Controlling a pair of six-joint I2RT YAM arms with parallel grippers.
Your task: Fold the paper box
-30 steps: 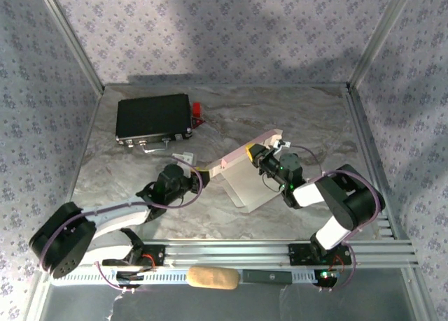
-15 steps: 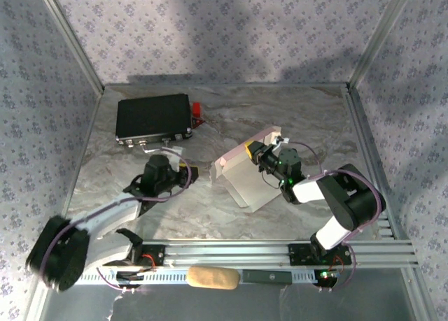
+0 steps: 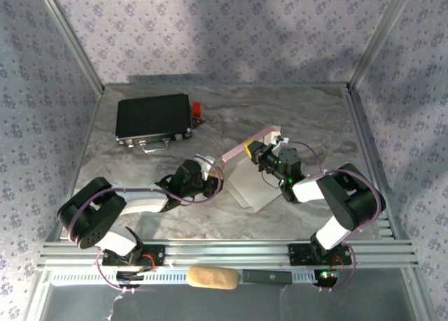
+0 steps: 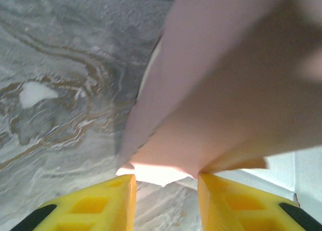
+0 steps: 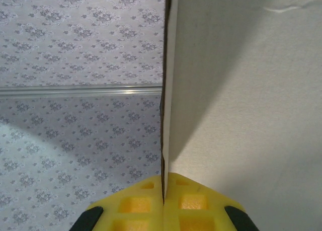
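- A flat black rectangular case (image 3: 154, 117) lies at the far left of the grey marbled table (image 3: 315, 118), with a small red item (image 3: 198, 110) touching its right end; both sit well apart from the arms.
- A tan oblong pad (image 3: 211, 277) rests on the ribbed aluminium rail (image 3: 231, 252) at the near edge, between the two arm bases.
- The pale pink, thin cardboard paper box (image 3: 248, 177) sits near the table's middle, partly raised, with one panel standing up off the surface.
- Bare table lies open behind the paper box and to its right, up to the metal frame and the flower-patterned cloth walls (image 3: 210, 27).
- The left gripper (image 4: 166, 178) is low at the paper box's left edge, its arm folded back at the elbow and the forearm stretched rightward. Its yellow fingers (image 4: 113, 193) stand apart, the cardboard's lower edge just ahead of the gap.
- The right gripper (image 5: 163, 183) reaches in from the right, elbow raised. Its yellow fingers are pressed together, pinching an upright cardboard panel by its edge.
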